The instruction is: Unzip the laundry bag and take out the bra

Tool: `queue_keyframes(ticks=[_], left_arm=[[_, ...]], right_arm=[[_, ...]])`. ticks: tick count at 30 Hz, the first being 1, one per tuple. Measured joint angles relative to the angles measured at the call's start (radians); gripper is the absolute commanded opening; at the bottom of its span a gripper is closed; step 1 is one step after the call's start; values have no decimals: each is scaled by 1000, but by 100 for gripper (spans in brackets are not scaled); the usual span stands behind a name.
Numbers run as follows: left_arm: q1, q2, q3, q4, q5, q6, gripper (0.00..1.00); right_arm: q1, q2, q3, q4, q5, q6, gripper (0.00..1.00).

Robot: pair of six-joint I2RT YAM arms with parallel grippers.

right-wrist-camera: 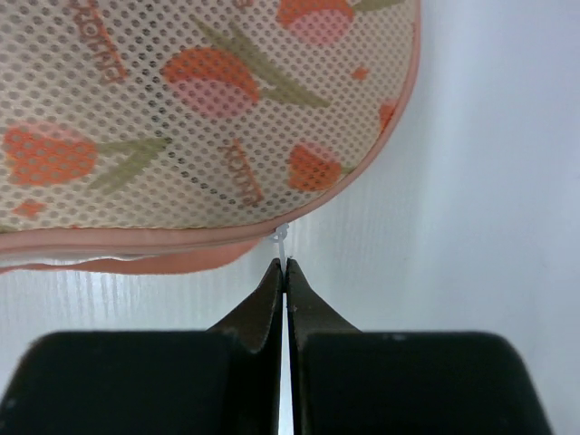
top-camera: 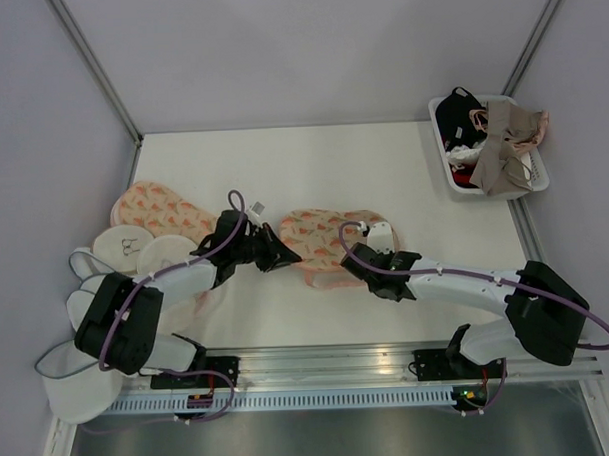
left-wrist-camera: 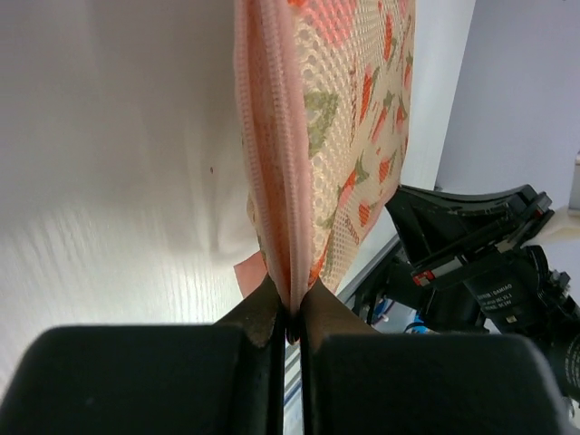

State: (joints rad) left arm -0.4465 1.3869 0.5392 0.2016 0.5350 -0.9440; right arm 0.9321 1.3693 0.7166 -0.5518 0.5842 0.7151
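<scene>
The laundry bag [top-camera: 320, 235], peach mesh with an orange carrot-like print and pink trim, lies mid-table. My left gripper [top-camera: 290, 257] is at its left end. In the left wrist view that gripper [left-wrist-camera: 292, 313] is shut on the bag's pink trim [left-wrist-camera: 272, 136], and the printed mesh [left-wrist-camera: 353, 109] rises beyond it. My right gripper [top-camera: 353, 252] rests at the bag's near right edge. In the right wrist view it [right-wrist-camera: 285, 272] is shut on a thin white zipper pull [right-wrist-camera: 282, 240] hanging from the rim of the bag [right-wrist-camera: 181, 118]. The bra is hidden.
A white basket [top-camera: 543, 183] with black and beige garments stands at the back right corner. At the left lie a second peach printed pouch [top-camera: 156, 210] and round white mesh pouches [top-camera: 120, 244], with one more [top-camera: 75, 381] by the left arm's base. Walls enclose the table.
</scene>
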Motion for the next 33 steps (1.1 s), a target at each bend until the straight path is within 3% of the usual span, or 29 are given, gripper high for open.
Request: queue_keyframes(ticks=[5,6,7,8,10,15,18,25,29,33], left_arm=[[28,129,151,-56,35,107,2],[30,163,184,-61,45,128,9],[30,197,217,-58,49,146,50],[30,224,239,-52,51,164,73],[32,272,272,-23,47,177,99],[37,262,242,14,1,163,100],[37,139,137,2,-63,120,100],[-16,-117,-62,23,-87,-14,100],[-78,-138,-114,58,-84,-87,100],[-136,-109,-117,105,-87,-134,100]], right_arm=[[-2,1,26,-37,61,18,0],[-2,0,26,-39,63,14,0],[-2,-2,26,-39,60,11,0],[-2,-4,25,-36,56,7,0],[-2,-19,18,-21,35,-11,0],[-3,-42,-9,29,-28,-42,0],[-5,-34,-15,83,-109,-74,1],[-6,-38,-87,380,-541,-151,0],[-3,-38,-86,506,-706,-172,1],[0,-33,-76,554,-777,-188,1]])
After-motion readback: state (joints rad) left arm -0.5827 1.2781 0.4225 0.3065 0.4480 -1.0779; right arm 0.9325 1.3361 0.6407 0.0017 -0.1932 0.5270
